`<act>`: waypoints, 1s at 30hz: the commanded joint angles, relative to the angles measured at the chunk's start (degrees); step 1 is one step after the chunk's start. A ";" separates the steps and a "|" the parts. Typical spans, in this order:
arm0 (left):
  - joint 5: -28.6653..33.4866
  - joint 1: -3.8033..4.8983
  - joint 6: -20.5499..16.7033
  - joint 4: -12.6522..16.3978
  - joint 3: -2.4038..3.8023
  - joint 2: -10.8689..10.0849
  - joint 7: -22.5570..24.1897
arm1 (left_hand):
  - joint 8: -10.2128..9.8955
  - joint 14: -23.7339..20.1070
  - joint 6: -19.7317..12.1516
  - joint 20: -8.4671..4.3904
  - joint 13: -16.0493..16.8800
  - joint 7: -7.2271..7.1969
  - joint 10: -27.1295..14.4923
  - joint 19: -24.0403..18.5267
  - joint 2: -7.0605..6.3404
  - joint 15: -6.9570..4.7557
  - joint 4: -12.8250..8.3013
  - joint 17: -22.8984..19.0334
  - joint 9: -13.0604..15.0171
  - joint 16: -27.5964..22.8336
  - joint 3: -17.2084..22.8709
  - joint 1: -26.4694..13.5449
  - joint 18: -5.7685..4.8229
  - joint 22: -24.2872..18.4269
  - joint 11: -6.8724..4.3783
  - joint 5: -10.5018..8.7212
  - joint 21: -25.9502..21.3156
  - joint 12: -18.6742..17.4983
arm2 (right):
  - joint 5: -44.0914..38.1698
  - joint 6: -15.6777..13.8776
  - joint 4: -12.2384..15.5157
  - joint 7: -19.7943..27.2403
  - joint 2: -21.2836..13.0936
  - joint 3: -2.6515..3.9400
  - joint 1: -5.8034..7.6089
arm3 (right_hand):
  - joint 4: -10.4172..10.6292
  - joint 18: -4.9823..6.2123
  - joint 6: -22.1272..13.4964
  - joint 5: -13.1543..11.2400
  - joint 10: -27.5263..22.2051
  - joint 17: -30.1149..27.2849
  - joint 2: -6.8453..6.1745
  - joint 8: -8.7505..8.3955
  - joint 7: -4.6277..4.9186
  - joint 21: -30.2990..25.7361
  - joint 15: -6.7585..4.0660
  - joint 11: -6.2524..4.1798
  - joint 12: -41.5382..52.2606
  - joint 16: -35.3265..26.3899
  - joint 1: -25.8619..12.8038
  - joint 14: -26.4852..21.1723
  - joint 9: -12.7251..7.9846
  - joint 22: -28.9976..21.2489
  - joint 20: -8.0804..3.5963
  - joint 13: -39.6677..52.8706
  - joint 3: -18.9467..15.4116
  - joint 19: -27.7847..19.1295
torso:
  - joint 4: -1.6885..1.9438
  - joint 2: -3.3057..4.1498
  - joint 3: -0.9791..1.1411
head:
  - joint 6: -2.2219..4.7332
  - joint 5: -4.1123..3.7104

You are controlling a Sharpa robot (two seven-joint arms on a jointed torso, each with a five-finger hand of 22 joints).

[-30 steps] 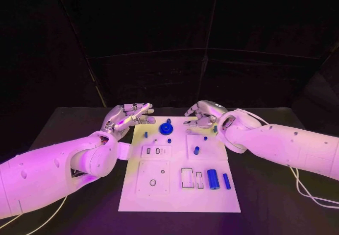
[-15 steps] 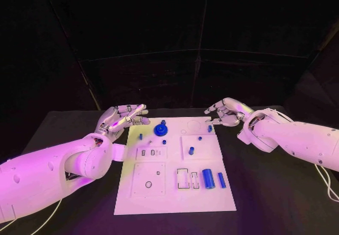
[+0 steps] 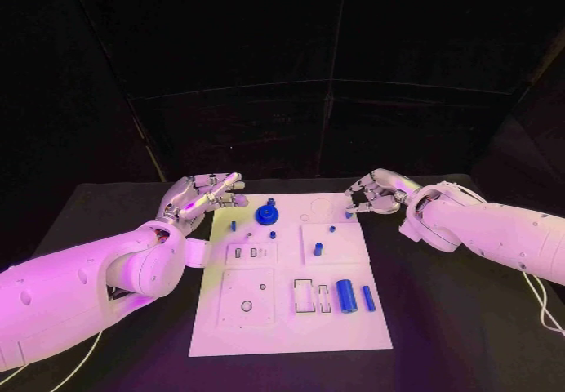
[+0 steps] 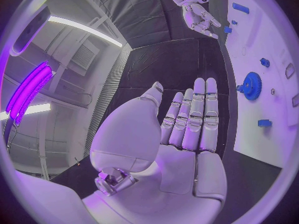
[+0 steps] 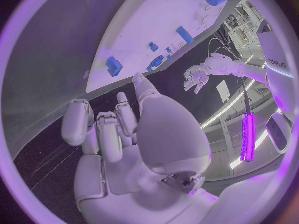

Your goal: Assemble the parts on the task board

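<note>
— Moved since half a second ago: right hand (image 3: pixel 379 194), slightly lower and closer to the task board's (image 3: pixel 288 331) far right corner. Left hand (image 3: pixel 202 194) unchanged at the far left corner.

— State of right hand?

— Fingers curled inward, nothing between them in the right wrist view; fingertips just beside a small blue part (image 3: pixel 349 215) at the board's edge. Contact cannot be told.

— Left hand?

— Fingers straight and laid side by side, palm bare, holding nothing; hovers well above the board.

— Parts on board?

— Blue gear (image 3: pixel 266 216) on its peg near the far left; blue cylinder (image 3: pixel 346 295) and thinner blue bar (image 3: pixel 367 298) lying side by side near the right, toward the near end; small blue pieces between.
</note>
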 commanded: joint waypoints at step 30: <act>-0.56 0.06 0.64 -0.26 0.05 0.02 0.21 | -0.22 -0.08 -0.15 0.05 -0.07 0.05 -0.28 0.08 -0.01 0.25 -0.47 0.09 -0.07 -0.40 0.01 0.50 0.17 -0.09 0.17 0.21 0.04 -0.24 | -1.40 2.86 -2.78 -1.31 1.46 0.03 -1.39 | -0.22 -0.43 0.71 -0.60 -0.15 13.00 1.61 0.74 -0.21 0.31 0.29 0.04 -0.33 0.27 0.51 5.58 0.27 0.00 0.13 0.05 -0.60 -0.09 | -0.03 -0.06 -0.07 | -0.64 -0.22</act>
